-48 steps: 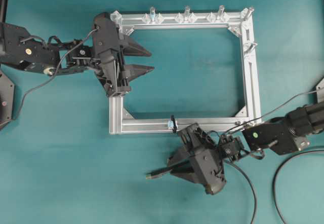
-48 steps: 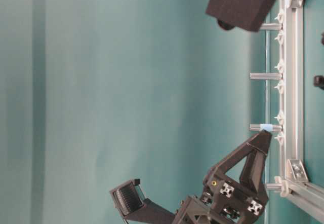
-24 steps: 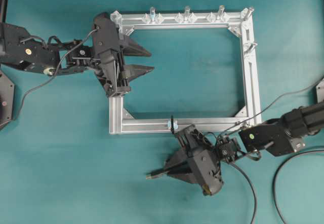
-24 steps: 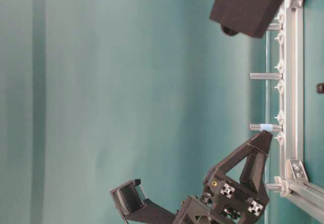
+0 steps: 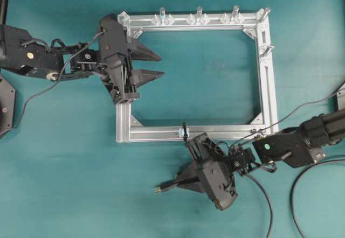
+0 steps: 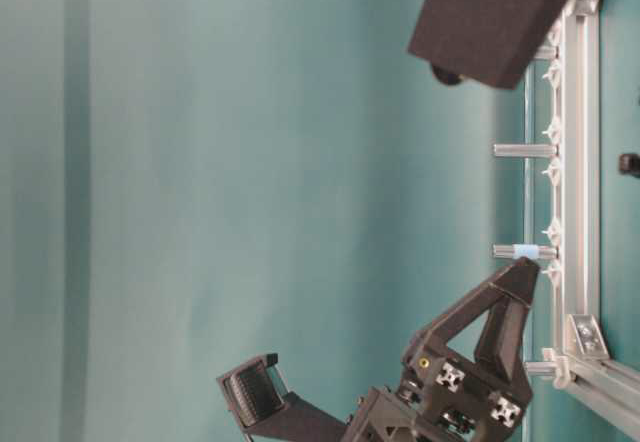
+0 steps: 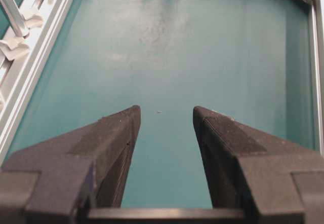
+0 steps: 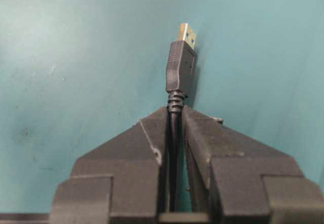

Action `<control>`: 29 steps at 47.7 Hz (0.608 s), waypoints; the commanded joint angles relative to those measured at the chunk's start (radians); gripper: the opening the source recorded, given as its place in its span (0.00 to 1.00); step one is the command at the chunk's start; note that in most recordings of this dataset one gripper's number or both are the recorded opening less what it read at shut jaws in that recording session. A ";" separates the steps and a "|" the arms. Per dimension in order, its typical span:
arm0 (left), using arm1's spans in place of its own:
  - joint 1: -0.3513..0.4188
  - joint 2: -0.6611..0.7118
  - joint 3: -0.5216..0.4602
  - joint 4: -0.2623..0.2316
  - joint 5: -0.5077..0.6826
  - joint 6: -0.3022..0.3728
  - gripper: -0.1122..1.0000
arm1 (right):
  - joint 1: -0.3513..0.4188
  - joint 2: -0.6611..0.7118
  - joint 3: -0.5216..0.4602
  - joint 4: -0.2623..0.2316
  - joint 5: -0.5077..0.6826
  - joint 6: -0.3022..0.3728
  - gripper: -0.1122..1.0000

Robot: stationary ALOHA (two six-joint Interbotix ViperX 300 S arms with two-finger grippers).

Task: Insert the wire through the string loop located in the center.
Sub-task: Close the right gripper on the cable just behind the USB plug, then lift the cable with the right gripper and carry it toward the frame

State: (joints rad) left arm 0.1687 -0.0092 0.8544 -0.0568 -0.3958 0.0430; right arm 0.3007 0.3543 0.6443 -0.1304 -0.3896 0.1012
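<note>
Clearly, black wire (image 8: 180, 67) ends in gold-tipped plug.

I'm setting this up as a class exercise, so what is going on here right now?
The right hand has closed on the wire just behind its gold-tipped plug, low over the teal table outside the aluminium frame. The string loop on the frame's near rail is not yet threaded. The left hand hangs open and empty inside the frame.

Flat teal tabletop (image 5: 64, 162) carries a rectangular silver aluminium frame (image 5: 268, 82), lying flat; a loose black cable (image 5: 302, 181) curves over it at lower right.
</note>
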 commanded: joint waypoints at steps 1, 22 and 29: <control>-0.003 -0.025 -0.009 0.002 -0.003 0.003 0.55 | 0.003 -0.025 -0.003 -0.002 0.023 0.002 0.19; -0.008 -0.025 -0.015 0.002 -0.005 0.003 0.55 | 0.005 -0.225 0.083 -0.002 0.028 0.002 0.19; -0.008 -0.025 -0.015 0.002 -0.003 0.003 0.55 | 0.005 -0.295 0.118 -0.002 0.061 0.002 0.19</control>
State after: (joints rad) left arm 0.1626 -0.0092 0.8544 -0.0568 -0.3942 0.0430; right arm 0.3022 0.1197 0.7578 -0.1304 -0.3405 0.1028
